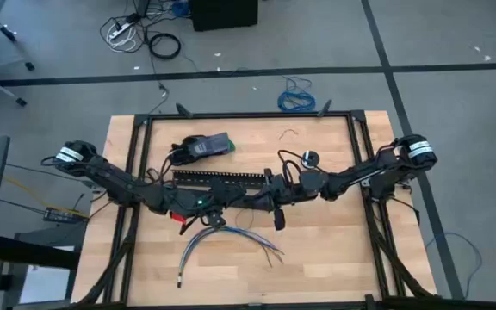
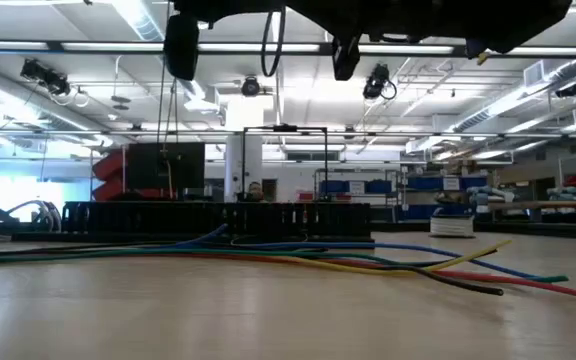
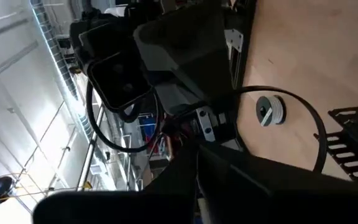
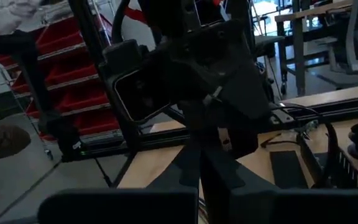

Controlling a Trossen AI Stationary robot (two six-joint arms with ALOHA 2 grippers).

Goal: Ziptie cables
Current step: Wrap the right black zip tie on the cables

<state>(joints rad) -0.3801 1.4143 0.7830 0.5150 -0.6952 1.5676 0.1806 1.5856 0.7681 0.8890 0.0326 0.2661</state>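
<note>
The cables (image 1: 229,241), a loose bundle of thin blue, green, yellow, red and black wires, lie on the wooden table near its front edge and show as coloured strands (image 2: 298,258) in the low view. Above them both arms meet over the table's middle, fingertips facing. My left gripper (image 1: 238,203) (image 3: 197,153) and my right gripper (image 1: 262,198) (image 4: 196,153) each look shut, fingers drawn to a point. A short thin dark strip (image 1: 279,220) sticks out below the right gripper; whether it is a ziptie I cannot tell. No ziptie shows plainly. My left gripper is shut, but I cannot tell whether anything lies between its fingers; the wrist view looks along them. My right gripper is shut too, close to the thin dark strip (image 1: 279,217); whether it holds that strip cannot be told.
A long black slotted channel (image 1: 222,179) lies across the table just behind the grippers. A dark device (image 1: 205,146) sits at the far left, a small round spool (image 1: 310,158) (image 3: 270,111) at the far right, and a curled wire scrap (image 1: 289,133) behind it. Black frame rails (image 1: 136,172) border the table.
</note>
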